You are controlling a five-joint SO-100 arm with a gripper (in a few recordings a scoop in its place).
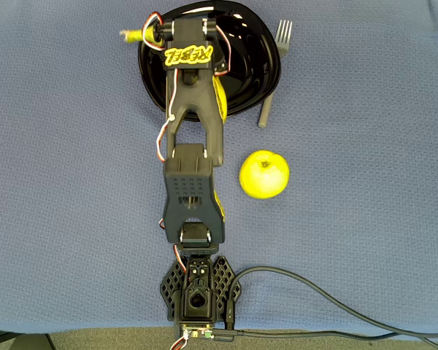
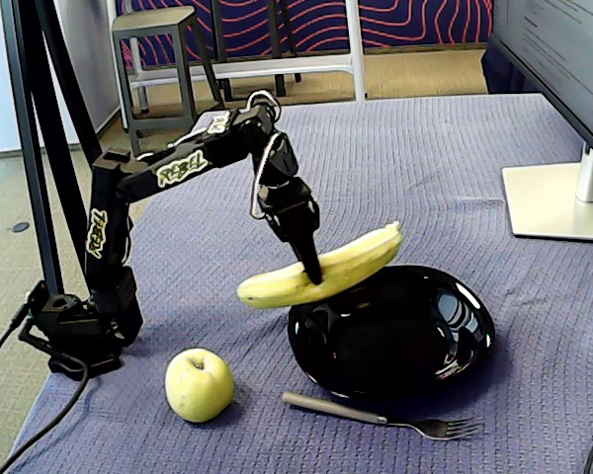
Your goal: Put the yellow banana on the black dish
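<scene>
The gripper (image 2: 314,269) has the yellow banana (image 2: 321,271) clamped near its middle, fingers closed across the fruit, holding it in the air, tilted with its right end higher in the fixed view. It hangs over the left rim of the black dish (image 2: 415,341), not touching the glossy surface. A mid-length grip keeps the long fruit balanced, so neither end droops far. In the overhead view the arm (image 1: 193,109) reaches far across the dish, hiding most of the banana; one end pokes out on the left. A yellow-green apple (image 2: 199,384) sits on the bench's blue cloth (image 2: 425,168) left of the dish, a grey fork (image 2: 376,416) just beside its near edge. Judging by this, lowering and releasing remain.
</scene>
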